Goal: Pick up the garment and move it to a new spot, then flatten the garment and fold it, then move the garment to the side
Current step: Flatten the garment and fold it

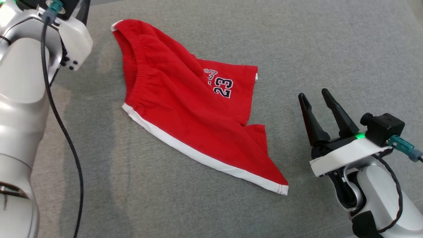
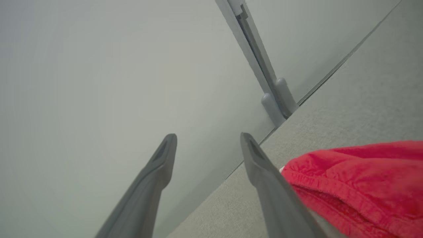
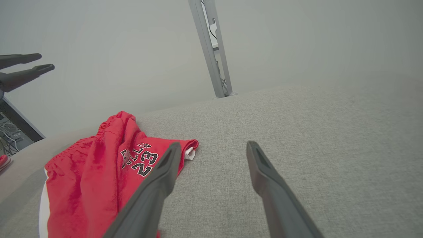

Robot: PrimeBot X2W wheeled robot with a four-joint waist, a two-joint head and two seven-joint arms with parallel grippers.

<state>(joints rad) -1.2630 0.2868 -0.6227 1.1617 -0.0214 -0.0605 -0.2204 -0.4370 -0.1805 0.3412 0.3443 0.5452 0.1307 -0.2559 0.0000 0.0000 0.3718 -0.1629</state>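
so, closest to the robot is the right gripper (image 1: 314, 94), low on the right side of the head view. its two dark fingers (image 1: 340, 114) stand wide apart and hold nothing. it is near the garment but not touching it.

next comes the garment (image 1: 185, 109), lying loose in the middle of the grey cloth top (image 1: 330, 43). it is red, with a white band along its near edge and a bunched, stretchy edge on its left side. it has a black 23 with white lines round it. a small white tag (image 1: 256, 76) peeks out at its far right edge.

farthest away, by the garment's far left corner, is the left gripper (image 2: 206, 138). its fingers are spread apart too, with nothing between them. the red cloth sits just beside one finger.
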